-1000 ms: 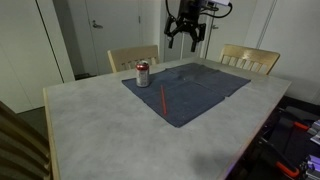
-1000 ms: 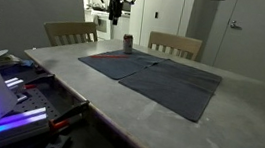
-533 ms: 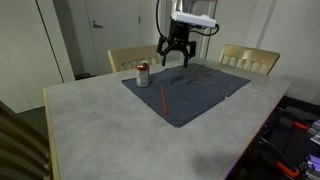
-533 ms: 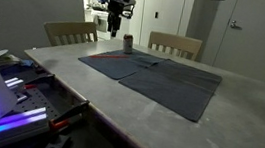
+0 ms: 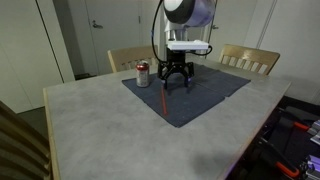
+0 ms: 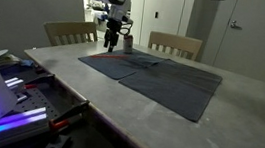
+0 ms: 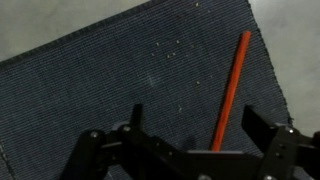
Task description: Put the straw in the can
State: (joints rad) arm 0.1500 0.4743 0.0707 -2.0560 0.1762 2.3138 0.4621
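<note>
So far: no part of the job is done yet.
Straw (image 5: pixel 163 100): it lies flat on the dark cloth (image 5: pixel 205 90) on the counter (image 5: pixel 90 125). It is not in the can. Nothing is holding it.
Can (image 5: pixel 143 74): it stands up at the corner of the cloth, near one end of the straw but not touching it. In an exterior view it (image 6: pixel 128 43) is just beside the hand. I cannot tell if its top is open.
Hand (image 5: pixel 176 82): it hangs low over the cloth, close to the straw. Its fingers are wide apart and hold nothing. In the wrist view the straw (image 7: pixel 229 90) shows between the two fingers, closer to the one on that picture's right side.
Left to do: I think the hand must go down a bit more, close on the straw, lift it, tip it up, and push one end into the can.
Changed: a second ago the hand was high up, well above the counter. Now it has come down to just over the cloth. The straw and the can have not moved.
</note>
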